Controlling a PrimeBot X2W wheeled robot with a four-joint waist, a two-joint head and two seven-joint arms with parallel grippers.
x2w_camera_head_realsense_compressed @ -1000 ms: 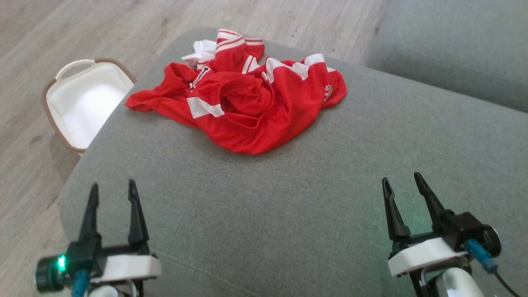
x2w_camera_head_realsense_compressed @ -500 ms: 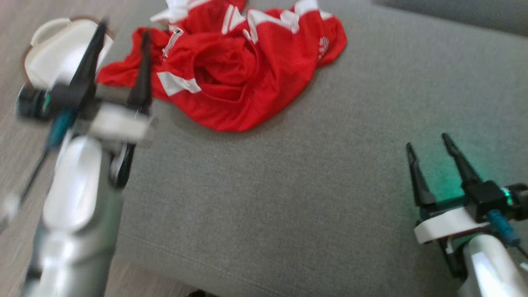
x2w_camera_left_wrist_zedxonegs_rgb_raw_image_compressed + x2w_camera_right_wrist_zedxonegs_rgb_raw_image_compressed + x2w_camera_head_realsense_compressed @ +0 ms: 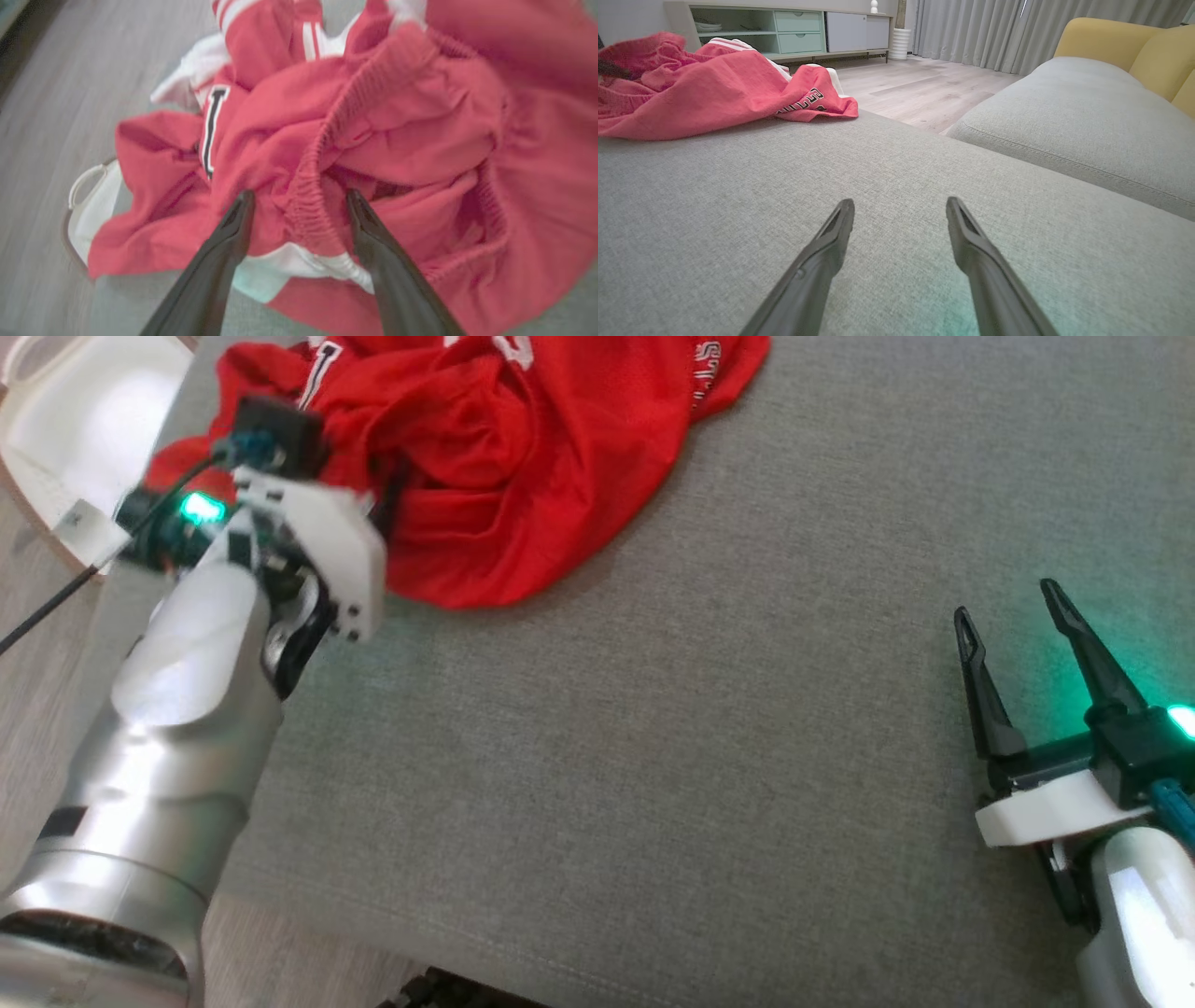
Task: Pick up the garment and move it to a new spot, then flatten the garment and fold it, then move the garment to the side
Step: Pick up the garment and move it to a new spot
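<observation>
One step in hand: picking up the garment (image 3: 523, 457).
Head view: it lies crumpled at the sofa seat's (image 3: 700, 756) far left edge, beneath the end of the left arm (image 3: 177, 728). Left wrist view: left gripper (image 3: 299, 198) wide, straddling the elastic waistband (image 3: 308, 205); closing on it looks the next move. Right wrist view: right gripper (image 3: 900, 205) wide, empty, well apart.

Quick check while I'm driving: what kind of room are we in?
Most likely a living room: the garment lies on a grey sofa, with a low cabinet, long curtains and wood floor beyond.
</observation>
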